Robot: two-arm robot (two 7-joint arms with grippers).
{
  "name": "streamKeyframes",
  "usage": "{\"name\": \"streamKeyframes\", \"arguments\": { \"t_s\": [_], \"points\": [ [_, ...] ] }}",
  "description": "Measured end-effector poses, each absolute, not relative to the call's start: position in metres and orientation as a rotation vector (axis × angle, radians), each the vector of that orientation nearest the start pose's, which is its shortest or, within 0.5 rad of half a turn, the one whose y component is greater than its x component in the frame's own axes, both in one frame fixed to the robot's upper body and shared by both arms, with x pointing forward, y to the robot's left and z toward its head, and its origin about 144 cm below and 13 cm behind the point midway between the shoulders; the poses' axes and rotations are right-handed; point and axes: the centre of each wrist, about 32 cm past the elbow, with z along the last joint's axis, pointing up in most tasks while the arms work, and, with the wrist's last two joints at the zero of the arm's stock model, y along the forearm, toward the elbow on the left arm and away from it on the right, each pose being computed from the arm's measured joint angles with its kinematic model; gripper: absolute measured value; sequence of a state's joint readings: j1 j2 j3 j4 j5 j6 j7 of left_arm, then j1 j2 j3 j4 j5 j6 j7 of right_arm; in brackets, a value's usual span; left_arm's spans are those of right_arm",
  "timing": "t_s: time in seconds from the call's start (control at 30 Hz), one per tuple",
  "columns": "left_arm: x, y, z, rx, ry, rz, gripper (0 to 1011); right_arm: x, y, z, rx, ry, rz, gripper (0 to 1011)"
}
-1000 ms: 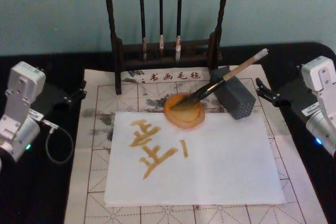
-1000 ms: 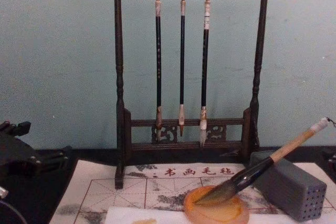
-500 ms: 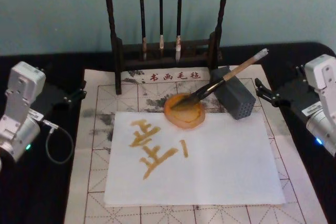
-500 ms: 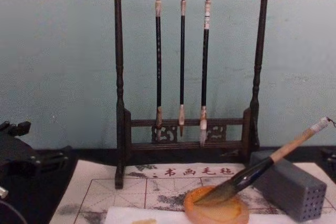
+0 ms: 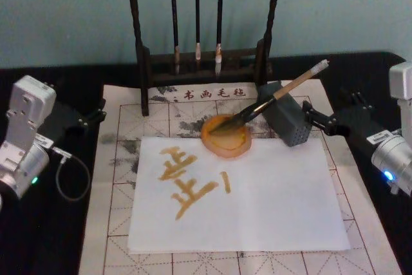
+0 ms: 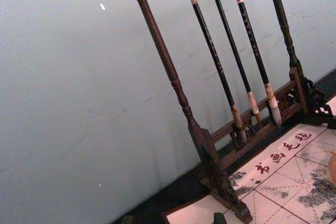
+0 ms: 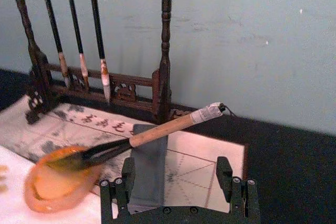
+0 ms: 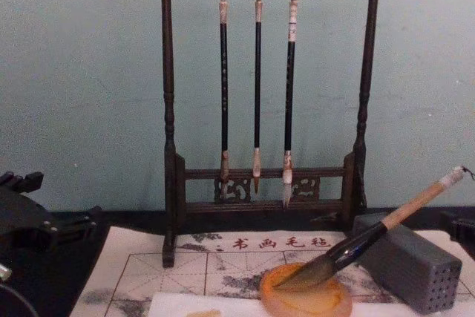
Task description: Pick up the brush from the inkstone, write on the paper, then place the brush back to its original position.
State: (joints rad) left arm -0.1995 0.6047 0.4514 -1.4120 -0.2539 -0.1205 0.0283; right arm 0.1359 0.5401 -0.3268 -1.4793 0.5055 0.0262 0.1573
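Note:
The brush (image 5: 270, 100) lies slanted, its dark tuft in the round orange inkstone (image 5: 226, 141) and its tan handle propped on a grey block (image 5: 288, 123). The white paper (image 5: 270, 204) in front of the inkstone carries amber strokes on its left half. My right gripper (image 5: 331, 113) is open just right of the block, level with the handle and apart from it. In the right wrist view the brush (image 7: 157, 129) crosses ahead of the open right gripper (image 7: 176, 179), above the block (image 7: 149, 166). My left gripper (image 5: 93, 115) rests open at the mat's left edge.
A dark wooden rack (image 5: 199, 62) with three thin hanging brushes stands behind the inkstone. A gridded felt mat (image 5: 122, 159) lies under the paper on the black table. A grey cable (image 5: 71, 175) loops beside the left arm.
My right gripper has moved left, closer to the grey block and the brush handle. The brush, the inkstone and the left arm have not moved.

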Motion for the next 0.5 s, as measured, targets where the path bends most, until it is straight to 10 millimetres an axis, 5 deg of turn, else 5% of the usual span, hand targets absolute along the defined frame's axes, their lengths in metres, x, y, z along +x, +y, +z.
{"name": "streamKeyframes", "arguments": {
  "t_s": [0.5],
  "points": [
    [0.489,0.31,1.14,0.305,-0.285,1.248,1001,0.493,-0.302,1.157,0.059,0.4,-1.181,1002]
  ]
}}
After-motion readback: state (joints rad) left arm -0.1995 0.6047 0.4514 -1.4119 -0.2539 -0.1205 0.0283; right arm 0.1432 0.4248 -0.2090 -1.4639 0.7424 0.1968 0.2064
